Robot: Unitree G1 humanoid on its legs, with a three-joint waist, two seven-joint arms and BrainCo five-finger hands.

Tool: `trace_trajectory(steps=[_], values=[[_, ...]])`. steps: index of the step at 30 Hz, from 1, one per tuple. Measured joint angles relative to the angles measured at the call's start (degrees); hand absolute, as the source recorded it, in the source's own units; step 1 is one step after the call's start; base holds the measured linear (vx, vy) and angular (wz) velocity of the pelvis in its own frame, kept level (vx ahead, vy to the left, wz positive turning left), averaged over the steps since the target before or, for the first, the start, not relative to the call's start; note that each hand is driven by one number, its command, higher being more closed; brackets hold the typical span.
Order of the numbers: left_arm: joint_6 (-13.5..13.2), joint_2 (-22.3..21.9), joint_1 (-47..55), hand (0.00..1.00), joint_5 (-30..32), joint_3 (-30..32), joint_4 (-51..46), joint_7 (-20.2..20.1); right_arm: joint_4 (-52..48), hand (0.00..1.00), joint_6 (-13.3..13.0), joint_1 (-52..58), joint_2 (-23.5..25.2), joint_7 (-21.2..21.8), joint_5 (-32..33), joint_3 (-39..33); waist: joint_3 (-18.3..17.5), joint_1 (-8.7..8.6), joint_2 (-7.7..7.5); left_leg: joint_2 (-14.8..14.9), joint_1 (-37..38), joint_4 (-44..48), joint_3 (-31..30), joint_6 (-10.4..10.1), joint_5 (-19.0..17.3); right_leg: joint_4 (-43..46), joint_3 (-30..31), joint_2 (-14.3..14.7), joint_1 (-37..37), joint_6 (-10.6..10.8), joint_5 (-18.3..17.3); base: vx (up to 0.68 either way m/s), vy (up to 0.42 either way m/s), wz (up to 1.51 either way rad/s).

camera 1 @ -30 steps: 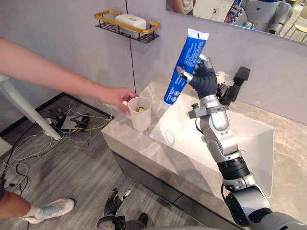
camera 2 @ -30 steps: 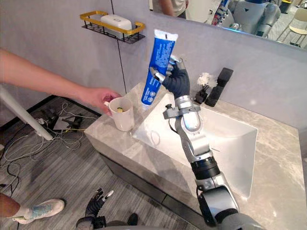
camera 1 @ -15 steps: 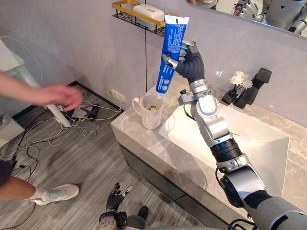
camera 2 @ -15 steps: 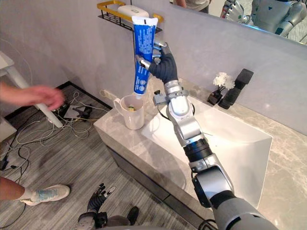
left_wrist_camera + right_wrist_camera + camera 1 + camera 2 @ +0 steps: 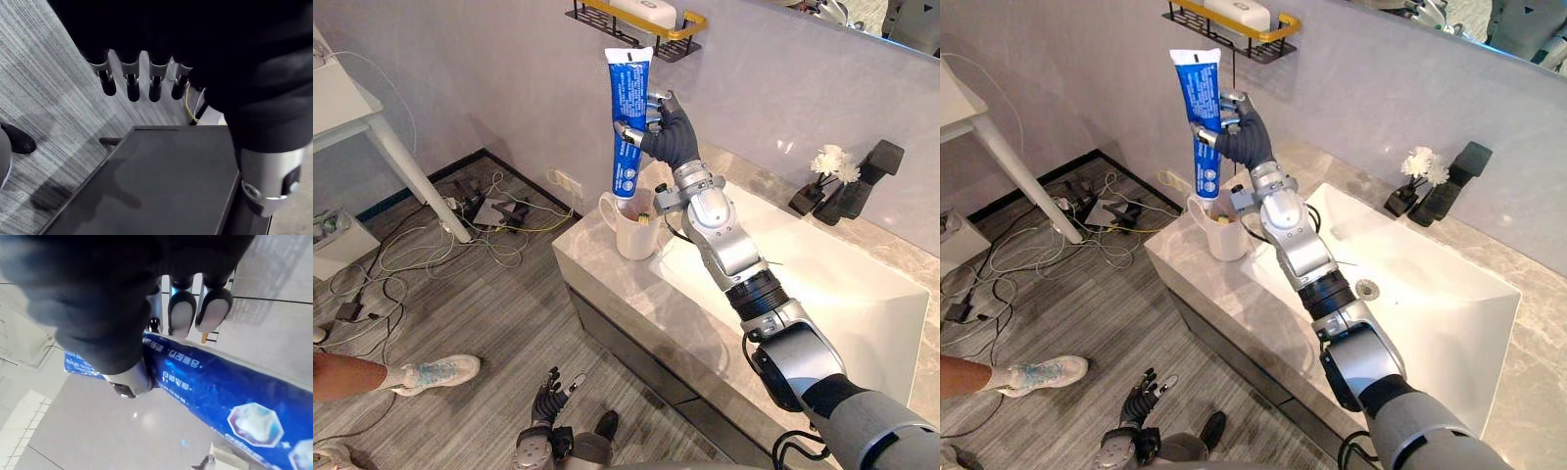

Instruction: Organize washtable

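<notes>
My right hand (image 5: 673, 138) is shut on a large blue toothpaste tube (image 5: 628, 117) and holds it nearly upright. The tube's cap end points down, right at the mouth of a cream mug (image 5: 632, 229). The mug stands on the left corner of the grey stone washtable (image 5: 607, 286), beside the white sink (image 5: 862, 294). In the right wrist view the fingers (image 5: 182, 312) and thumb press the tube (image 5: 210, 389) from both sides. My left hand (image 5: 548, 403) hangs low over the floor with its fingers (image 5: 130, 84) straight and holding nothing.
A black and gold wall shelf (image 5: 658, 18) with a white soap holder hangs above the tube. A black faucet (image 5: 869, 172) and a small white flower (image 5: 830, 163) stand behind the sink. Cables (image 5: 499, 211) lie on the floor; a person's leg and shoe (image 5: 429, 373) are at lower left.
My right hand has carried the tube left and turned it upright over the mug. The person's arm has pulled away from the mug and out of sight. The camera has shifted too.
</notes>
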Motion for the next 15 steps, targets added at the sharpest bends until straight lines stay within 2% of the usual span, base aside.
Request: trace_trajectory(steps=[15], values=[[-0.05, 0.29, -0.21, 0.00, -0.01, -1.00, 0.00, 0.27, 0.10, 1.00, 0.01, 0.00, -0.09, 0.02, -1.67, 0.24, 0.65, -0.11, 0.59, 0.00, 0.09, 0.01, 0.01, 0.01, 0.00, 0.16, 0.01, -0.05, 0.01, -0.02, -0.08, 0.00, 0.000, 0.00]])
